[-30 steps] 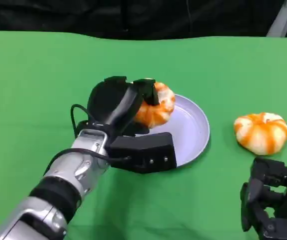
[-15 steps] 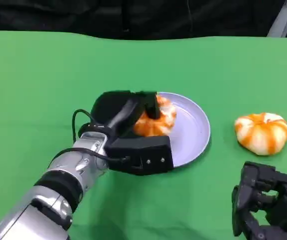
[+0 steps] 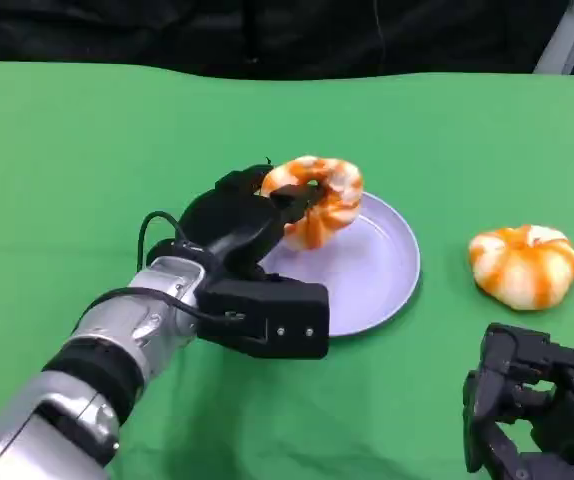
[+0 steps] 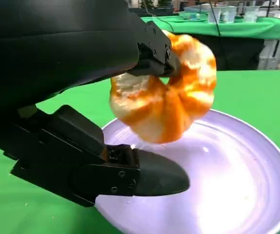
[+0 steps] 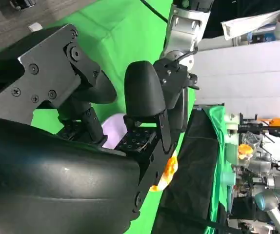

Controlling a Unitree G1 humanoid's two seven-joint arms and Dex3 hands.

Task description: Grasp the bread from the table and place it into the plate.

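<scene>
My open left hand [image 3: 232, 225] has an orange-and-white bread roll [image 3: 314, 198] hanging on one finger, tilted in the air above the far left part of the lavender plate [image 3: 379, 262]. In the left wrist view the roll [image 4: 165, 100] hangs from an upper finger [image 4: 152, 46], with the thumb [image 4: 145, 176] below it, clear of the plate [image 4: 250, 195]. My right hand [image 3: 535, 415] stays low at the near right, holding nothing, its fingers apart in the right wrist view [image 5: 57, 185].
A second orange-and-white roll [image 3: 523, 264] lies on the green tablecloth [image 3: 77, 170] right of the plate, just beyond my right hand. The table's far edge meets a dark backdrop.
The left hand dipped the roll onto the plate, then lifted it again, so it now hangs higher. The right hand shifted slightly left earlier and has since stayed put.
</scene>
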